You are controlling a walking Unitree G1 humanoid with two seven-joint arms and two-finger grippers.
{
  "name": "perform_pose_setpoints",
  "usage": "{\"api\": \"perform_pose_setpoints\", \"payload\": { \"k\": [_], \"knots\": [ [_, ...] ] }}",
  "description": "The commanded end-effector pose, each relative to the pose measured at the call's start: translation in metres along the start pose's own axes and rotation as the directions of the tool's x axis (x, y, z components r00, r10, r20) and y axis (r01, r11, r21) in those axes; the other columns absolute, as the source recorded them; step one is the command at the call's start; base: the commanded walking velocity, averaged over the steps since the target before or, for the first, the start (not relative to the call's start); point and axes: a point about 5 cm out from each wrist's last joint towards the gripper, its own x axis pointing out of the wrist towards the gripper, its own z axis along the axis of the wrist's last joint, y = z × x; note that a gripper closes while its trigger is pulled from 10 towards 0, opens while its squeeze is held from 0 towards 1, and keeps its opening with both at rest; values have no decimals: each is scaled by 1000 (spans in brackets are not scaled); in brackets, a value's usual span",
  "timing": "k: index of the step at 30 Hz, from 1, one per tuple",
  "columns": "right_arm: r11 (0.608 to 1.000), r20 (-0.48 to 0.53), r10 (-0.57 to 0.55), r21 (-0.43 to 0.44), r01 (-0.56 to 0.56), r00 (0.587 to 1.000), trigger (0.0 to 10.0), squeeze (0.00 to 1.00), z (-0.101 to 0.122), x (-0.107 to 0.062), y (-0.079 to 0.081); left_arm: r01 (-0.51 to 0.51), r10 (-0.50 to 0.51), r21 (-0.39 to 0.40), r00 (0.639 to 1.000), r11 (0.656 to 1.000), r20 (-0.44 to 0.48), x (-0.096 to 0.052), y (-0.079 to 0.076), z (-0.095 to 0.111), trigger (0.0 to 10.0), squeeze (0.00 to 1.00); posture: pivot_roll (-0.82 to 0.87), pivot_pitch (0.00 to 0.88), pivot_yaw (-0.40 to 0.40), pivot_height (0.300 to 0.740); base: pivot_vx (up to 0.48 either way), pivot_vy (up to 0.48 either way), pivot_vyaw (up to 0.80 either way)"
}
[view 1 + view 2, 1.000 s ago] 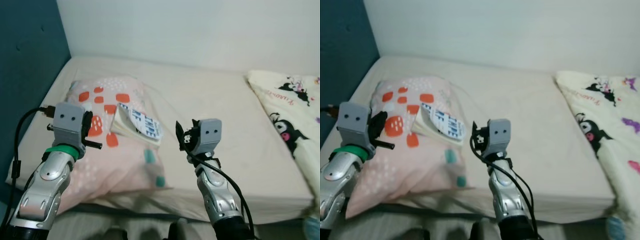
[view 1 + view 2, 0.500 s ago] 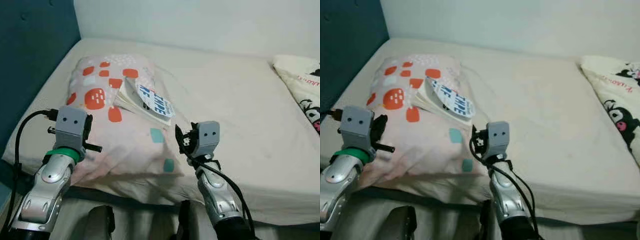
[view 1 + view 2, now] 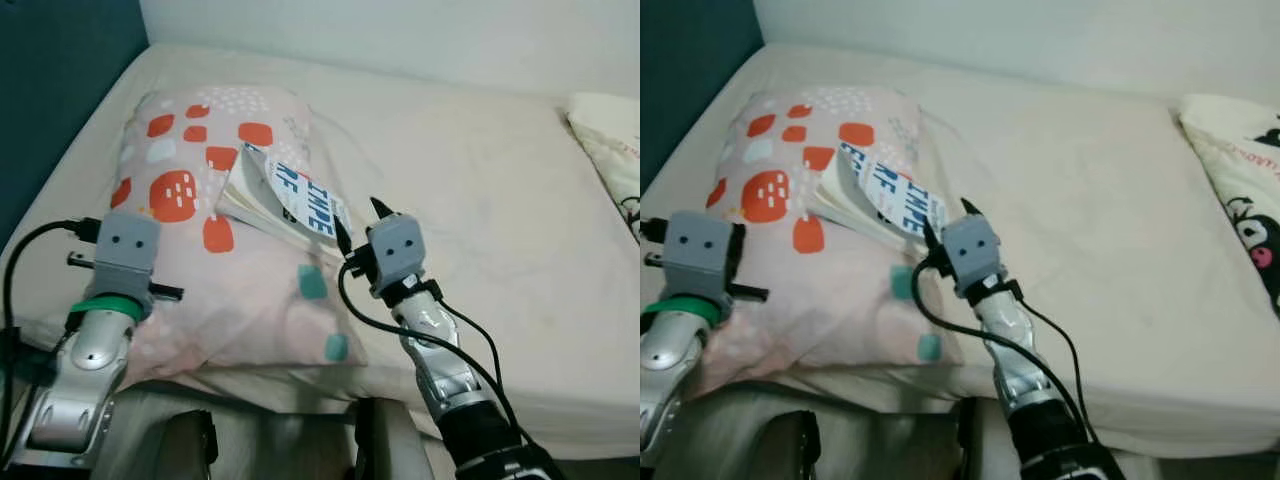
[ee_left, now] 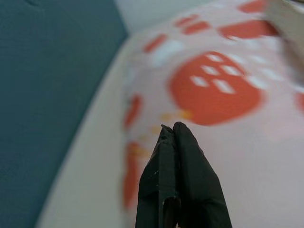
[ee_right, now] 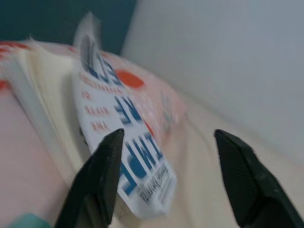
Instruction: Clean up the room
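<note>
A bed (image 3: 480, 190) with a cream sheet takes most of the frame, and a dark blue headboard (image 3: 40, 90) stands at the upper left. A patterned blanket (image 3: 1240, 190) lies at the right edge. On the left half of the bed lies a pink pillow (image 3: 200, 250) with orange spots. On the pillow, near the centre of the frame, lies a book (image 3: 290, 200), its white cover with blue letters lifted a little from the pages.

The right gripper (image 5: 166, 180) is just to the right of the book, at the centre; its fingers are wide open and hold nothing. The left gripper (image 4: 173, 142) hovers at the lower left over the pillow edge, fingers pressed together, empty.

I judge the step is reaching for the book. Next, the right gripper should go left so the fingers come around the book edge, then close on all the pages, not only on the loose cover.
</note>
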Motion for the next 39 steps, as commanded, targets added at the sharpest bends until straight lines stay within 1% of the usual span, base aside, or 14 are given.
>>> {"api": "perform_pose_setpoints", "payload": {
  "k": [1, 4, 7, 9, 12, 15, 16, 17, 22, 25, 29, 32, 37, 39],
  "knots": [
    [994, 46, 99, -40, -97, 994, 10000, 1000, 8, 1, 11, -66, 66, 24, 998, 998, -5, -2, 14, -1, 10000, 0, 127, 146, -35, 546, 0, 0, 0],
    [984, 54, 174, -51, -171, 983, 10000, 1000, 8, 0, 22, -122, 122, 28, 992, 992, -14, -2, 23, -2, 10000, 0, 127, 146, -35, 546, 0, 0, 0],
    [969, 62, 246, -52, -243, 967, 10000, 1000, 9, 7, 46, -209, 210, 41, 978, 977, -21, -2, 32, -3, 10000, 0, 132, 154, -34, 546, 0, 0, 0],
    [969, 62, 246, -52, -243, 967, 10000, 1000, 9, 7, 46, -209, 210, 41, 978, 977, -21, -2, 32, -3, 10000, 0, 132, 154, -34, 546, 0, 0, 0],
    [964, 31, 248, -104, -243, 968, 10000, 961, 7, 18, 60, -244, 246, 46, 969, 969, -29, -2, 35, -3, 10000, 0, 138, 160, -38, 546, 0, 0, 0],
    [970, -3, 224, -94, -224, 974, 10000, 957, 5, 28, 66, -244, 246, 41, 969, 969, -34, -2, 35, -3, 10000, 0, 142, 164, -41, 546, 0, 0, 0],
    [972, -19, 213, -97, -214, 977, 10000, 835, 5, 32, 69, -244, 245, 39, 969, 969, -34, -3, 34, -3, 10000, 0, 148, 170, -45, 546, 0, 0, 0],
    [974, -24, 205, -89, -206, 979, 10000, 0, 6, 36, 70, -242, 243, 38, 969, 969, -36, -4, 34, -3, 10000, 0, 150, 172, -47, 546, 0, 0, 0],
    [968, -54, 221, -106, -226, 974, 10000, 0, 7, 46, 76, -246, 247, 35, 968, 969, -45, -6, 32, -4, 10000, 0, 158, 179, -54, 546, 0, 0, 0],
    [954, -94, 278, -89, -286, 956, 10000, 0, 5, 51, 86, -251, 253, 35, 966, 967, -51, -7, 31, -4, 10000, 0, 164, 183, -62, 546, 0, 0, 0],
    [951, -117, 287, -81, -298, 951, 10000, 0, 4, 54, 90, -256, 257, 35, 965, 966, -54, -8, 31, -5, 10000, 0, 169, 183, -68, 546, 0, 0, 0],
    [935, -198, 333, -61, -350, 922, 10000, 0, -4, 55, 100, -261, 263, 35, 963, 965, -57, -9, 31, -5, 10000, 0, 173, 182, -73, 546, 0, 0, 0],
    [934, -214, 327, -75, -350, 920, 10000, 0, -4, 57, 104, -265, 267, 34, 962, 964, -60, -10, 32, -6, 10000, 0, 175, 180, -76, 546, 0, 0, 0],
    [956, -215, 260, -79, -282, 942, 10000, 0, 0, 63, 101, -267, 268, 33, 961, 963, -62, -10, 31, -6, 10000, 0, 181, 174, -78, 546, 0, 0, 0]
  ]
}}
